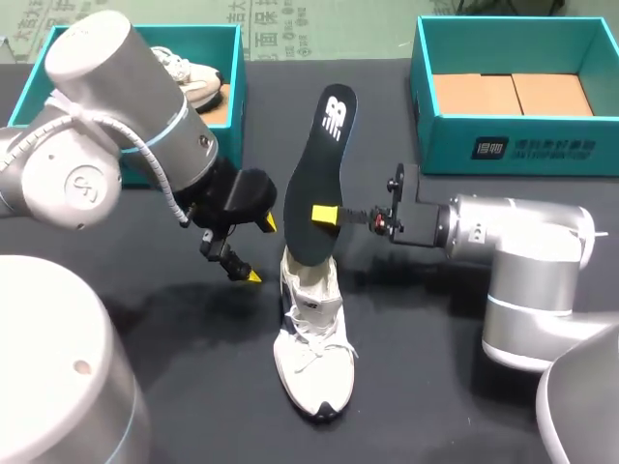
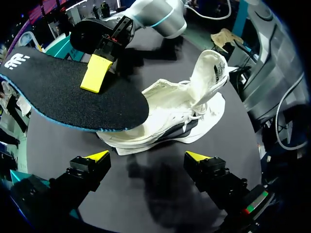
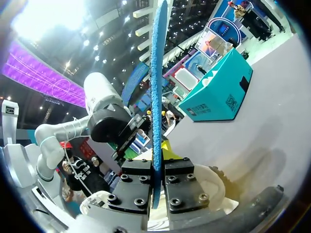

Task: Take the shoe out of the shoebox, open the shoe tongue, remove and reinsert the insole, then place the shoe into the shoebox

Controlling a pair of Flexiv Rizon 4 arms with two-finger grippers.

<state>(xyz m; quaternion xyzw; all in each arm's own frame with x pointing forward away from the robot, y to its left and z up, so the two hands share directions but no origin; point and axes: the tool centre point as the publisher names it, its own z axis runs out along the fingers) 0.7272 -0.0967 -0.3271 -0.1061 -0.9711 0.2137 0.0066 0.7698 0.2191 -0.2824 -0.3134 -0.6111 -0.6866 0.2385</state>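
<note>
Pinching the black insole (image 1: 319, 184) upright over the white shoe (image 1: 311, 358), right tool (image 1: 327, 214) (left tool (image 1: 259, 249) released, just beside).

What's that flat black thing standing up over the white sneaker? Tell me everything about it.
It's the shoe's insole: thin, foot-shaped, with a black fabric-like top, a white logo near its raised end and a blue edge. It stands almost upright, its lower end at the opening of the white shoe. The right claw pinches it nearer its lower end from both faces.

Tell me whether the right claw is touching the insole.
Touching. The right wrist view shows the right claw shut on the insole, a finger pressed against each face.
</note>
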